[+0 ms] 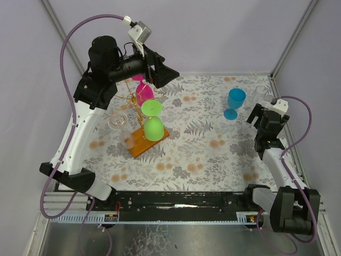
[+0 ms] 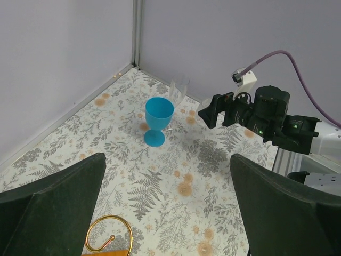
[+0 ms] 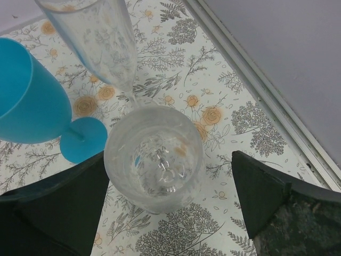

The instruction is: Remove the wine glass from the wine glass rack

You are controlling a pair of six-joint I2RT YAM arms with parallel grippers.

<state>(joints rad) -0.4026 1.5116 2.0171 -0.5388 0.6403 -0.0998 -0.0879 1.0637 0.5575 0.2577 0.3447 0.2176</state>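
My right gripper [image 3: 168, 156] is spread around the clear round glass [image 3: 154, 141], upright centre-frame to stand alone. My left gripper [image 2: 166, 157] gapes empty above the gold wire rack [image 1: 139, 145].

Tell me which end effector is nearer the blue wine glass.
Right. The right end effector is just beside the blue wine glass; the left end effector hovers far off, above the wine glass rack.

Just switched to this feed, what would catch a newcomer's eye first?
The gold wine glass rack at left, hung with a bright green glass and a pink glass, with the open left gripper hovering above. At far right a blue glass stands upright, and a clear glass sits between the open right gripper's fingers.
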